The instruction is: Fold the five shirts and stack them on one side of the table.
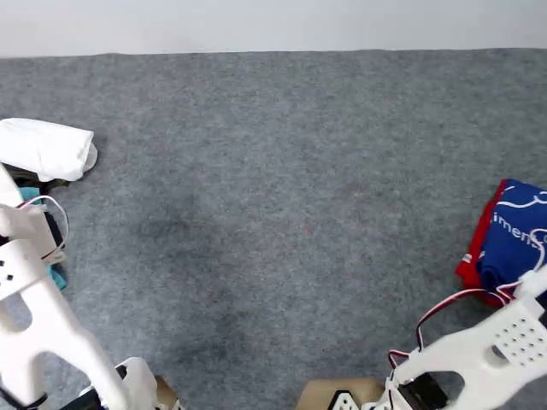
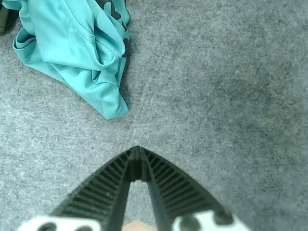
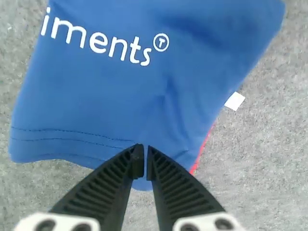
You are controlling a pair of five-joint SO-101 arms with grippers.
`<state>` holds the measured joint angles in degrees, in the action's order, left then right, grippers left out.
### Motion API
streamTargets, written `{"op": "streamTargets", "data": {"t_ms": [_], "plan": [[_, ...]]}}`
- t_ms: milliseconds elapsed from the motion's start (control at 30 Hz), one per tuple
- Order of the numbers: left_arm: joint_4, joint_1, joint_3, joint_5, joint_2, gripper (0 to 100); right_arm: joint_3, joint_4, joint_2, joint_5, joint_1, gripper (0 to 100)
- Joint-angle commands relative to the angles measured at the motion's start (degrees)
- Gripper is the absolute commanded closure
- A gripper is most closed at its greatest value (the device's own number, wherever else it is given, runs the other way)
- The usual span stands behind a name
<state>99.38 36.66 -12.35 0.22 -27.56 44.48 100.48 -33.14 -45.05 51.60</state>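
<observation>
Both pairs of jaws are pressed together: left gripper (image 2: pixel 139 153) near the teal shirt (image 2: pixel 79 53), right gripper (image 3: pixel 141 153) above the blue shirt (image 3: pixel 144 82).

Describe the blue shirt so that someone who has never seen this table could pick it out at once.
Look over the grey table to the edge beside the right arm, where two shirts lie stacked. The blue shirt is the upper one; white lettering on it sets it apart from the red shirt beneath and the white shirt at the opposite edge.

A lab-like robot workbench: grey felt tabletop (image 1: pixel 282 213) against a plain white wall (image 1: pixel 273 21).
</observation>
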Motion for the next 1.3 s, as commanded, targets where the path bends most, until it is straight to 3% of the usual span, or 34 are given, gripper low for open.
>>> {"op": "streamTargets", "data": {"t_ms": [0, 433, 800, 1067, 1267], "plan": [[0.4, -0.3, 0.2, -0.2, -1.4, 100, -3.0, 1.9, 3.6, -0.4, 1.4, 98.7], [0.4, -0.3, 0.3, -0.3, -1.4, 100, -8.0, -0.7, -3.0, -0.5, 7.2, 98.7], [0.2, -0.3, 0.3, -0.4, -1.4, 100, -4.8, 1.3, 9.9, -0.4, 5.3, 98.4], [0.2, -0.3, 0.3, -0.4, -1.4, 100, -4.7, -5.4, -2.2, -0.4, 6.5, 98.4], [0.2, -0.3, 0.3, -0.4, -1.4, 100, -3.1, -1.5, -5.2, -0.5, 6.5, 98.7]]}}
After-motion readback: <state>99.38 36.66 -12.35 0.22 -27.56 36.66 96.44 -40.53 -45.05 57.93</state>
